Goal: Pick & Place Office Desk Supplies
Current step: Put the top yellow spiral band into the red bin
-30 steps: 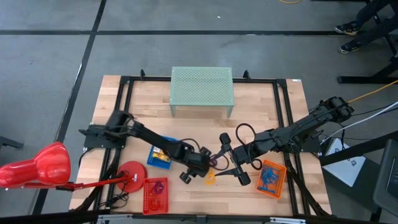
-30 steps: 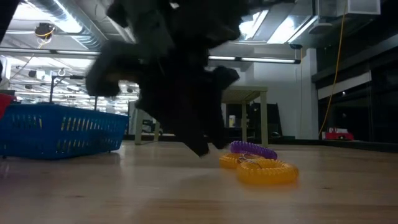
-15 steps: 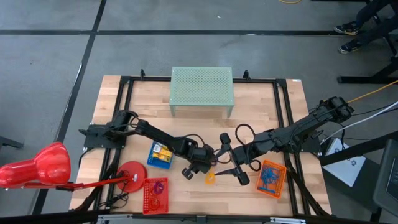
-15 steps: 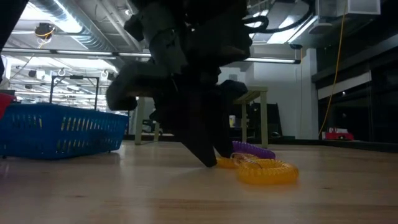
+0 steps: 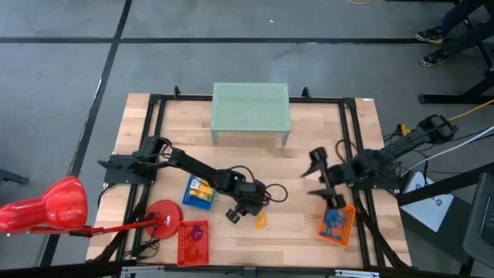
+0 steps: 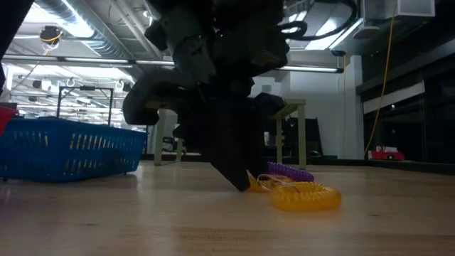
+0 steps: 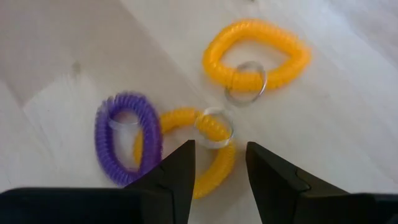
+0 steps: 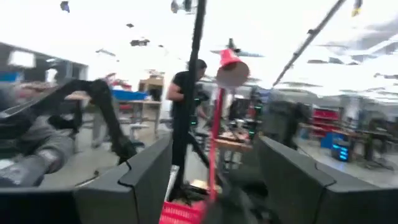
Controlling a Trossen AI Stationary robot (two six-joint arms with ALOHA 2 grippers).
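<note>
Three small coil loops lie flat on the wooden table: an orange one (image 7: 256, 51), a second orange one (image 7: 205, 152) and a purple one (image 7: 127, 140) overlapping it. The two orange loops carry metal rings. My left gripper (image 7: 219, 149) is open and points steeply down over the second orange loop, one finger on either side of its ring end. In the low view its tip (image 6: 240, 183) is at table height beside the loops. My right gripper (image 5: 318, 175) is open with nothing in it. It is raised near the table's right edge, above the orange tray (image 5: 337, 222). My left gripper straddles the second orange loop's ring end (image 7: 214, 127) from above, slanting down. Whether a finger touches the loop, I cannot tell. The loop lies flat on the table.
A blue tray (image 5: 198, 193) with yellow-and-black clips stands left of my left gripper. A red tray (image 5: 193, 239) is at the near edge, beside the red lamp's base (image 5: 162, 212). The orange tray holds blue loops. A green mesh shelf (image 5: 251, 112) stands at the far edge. A person (image 8: 186, 93) stands beyond the table.
My right gripper has drawn back from the table's middle toward its right edge and tipped upward, staying open. My left gripper moved a little toward the coil loops and lower, then held still.
</note>
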